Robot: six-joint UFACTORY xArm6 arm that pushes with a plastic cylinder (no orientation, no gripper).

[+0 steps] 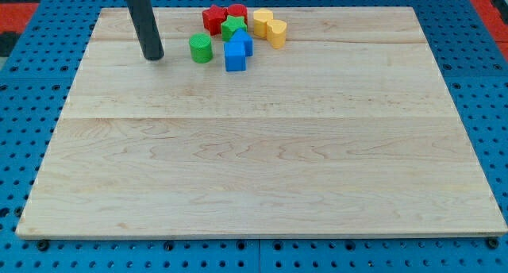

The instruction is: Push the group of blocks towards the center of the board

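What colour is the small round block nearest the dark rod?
Green: the small green cylinder block, right of my tip, seen in the camera view.

Only one view, set high in front of the wooden board (262, 170) and looking down at a slant toward its far edge. Far enough to take in the whole board, with blue perforated table (492, 82) showing on all sides. No second view to compare.

Rod (145, 23) cut off by the view's top edge, rear red block (237, 11) partly hidden behind green star block (232, 28), its shape unclear, blue blocks (236, 51) overlapping, outlines hard to separate
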